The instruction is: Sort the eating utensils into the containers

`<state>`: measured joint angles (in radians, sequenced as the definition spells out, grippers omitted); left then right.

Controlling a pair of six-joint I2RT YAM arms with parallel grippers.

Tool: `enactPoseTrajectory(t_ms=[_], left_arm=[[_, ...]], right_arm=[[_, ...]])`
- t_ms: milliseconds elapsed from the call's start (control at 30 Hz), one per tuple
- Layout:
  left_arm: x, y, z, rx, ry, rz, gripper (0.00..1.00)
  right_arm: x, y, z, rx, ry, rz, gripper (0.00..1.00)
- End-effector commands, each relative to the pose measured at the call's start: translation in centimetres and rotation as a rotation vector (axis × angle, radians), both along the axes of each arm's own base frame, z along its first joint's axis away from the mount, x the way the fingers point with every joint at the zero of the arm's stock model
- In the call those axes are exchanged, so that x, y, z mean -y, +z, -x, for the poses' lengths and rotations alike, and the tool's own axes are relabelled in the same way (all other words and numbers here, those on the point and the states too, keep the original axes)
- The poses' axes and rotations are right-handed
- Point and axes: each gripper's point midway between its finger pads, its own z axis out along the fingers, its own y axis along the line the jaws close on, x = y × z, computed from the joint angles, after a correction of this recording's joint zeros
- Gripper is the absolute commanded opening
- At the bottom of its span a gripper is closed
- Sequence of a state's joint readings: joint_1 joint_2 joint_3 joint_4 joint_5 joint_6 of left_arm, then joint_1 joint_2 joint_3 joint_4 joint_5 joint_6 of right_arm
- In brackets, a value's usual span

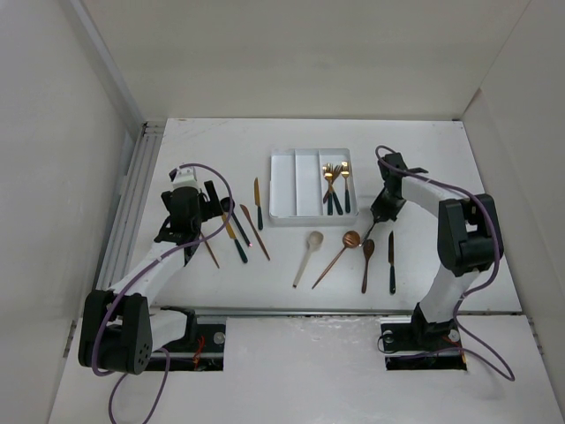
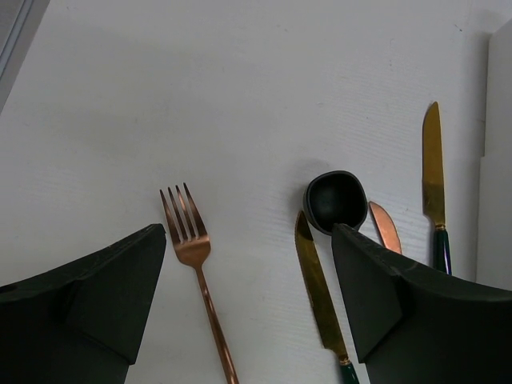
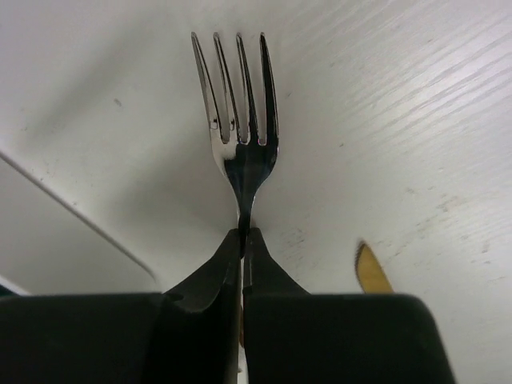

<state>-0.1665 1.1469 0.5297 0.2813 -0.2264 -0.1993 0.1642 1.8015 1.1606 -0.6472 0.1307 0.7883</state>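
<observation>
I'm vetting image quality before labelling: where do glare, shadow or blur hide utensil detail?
Top external: even, soft light, but the utensils are small. Right wrist: the gripped fork mirrors dark, hiding its colour, tines sharp. Left wrist: the gold knife carries a pale sheen; near fingers are featureless black.

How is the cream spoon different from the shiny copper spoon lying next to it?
The matte cream spoon is pale all over, while the shiny copper spoon is reddish-brown metal. The cream spoon's handle looks thicker and the copper spoon's handle looks much thinner. The copper spoon also slants further sideways than the cream one. Both lie on the white table, outside the white plastic tray, with their bowls towards it, and they do not touch.
</observation>
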Motion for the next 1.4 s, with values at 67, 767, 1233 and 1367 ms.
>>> enactPoseTrajectory(t_ms=[67, 767, 1233, 1367], left_arm=[[-0.2, 1.3, -0.3, 0.058, 0.012, -0.001, 0.82], [-0.2, 1.8, -0.5, 0.060, 0.012, -0.001, 0.82], [-0.2, 1.6, -0.4, 0.050, 0.012, -0.002, 0.82], [-0.2, 1.6, -0.4, 0.050, 0.012, -0.002, 0.82]], right_arm=[[4.0, 3.3, -2.3, 0.079, -0.004, 0.197, 0.00], [-11.2, 11.0, -13.7, 0.418, 0.696, 0.286, 0.00], [-13.0, 10.3, -12.5, 0.370, 0.692, 0.183, 0.58], [-10.9, 14.4, -12.8, 0.451, 0.603, 0.207, 0.58]])
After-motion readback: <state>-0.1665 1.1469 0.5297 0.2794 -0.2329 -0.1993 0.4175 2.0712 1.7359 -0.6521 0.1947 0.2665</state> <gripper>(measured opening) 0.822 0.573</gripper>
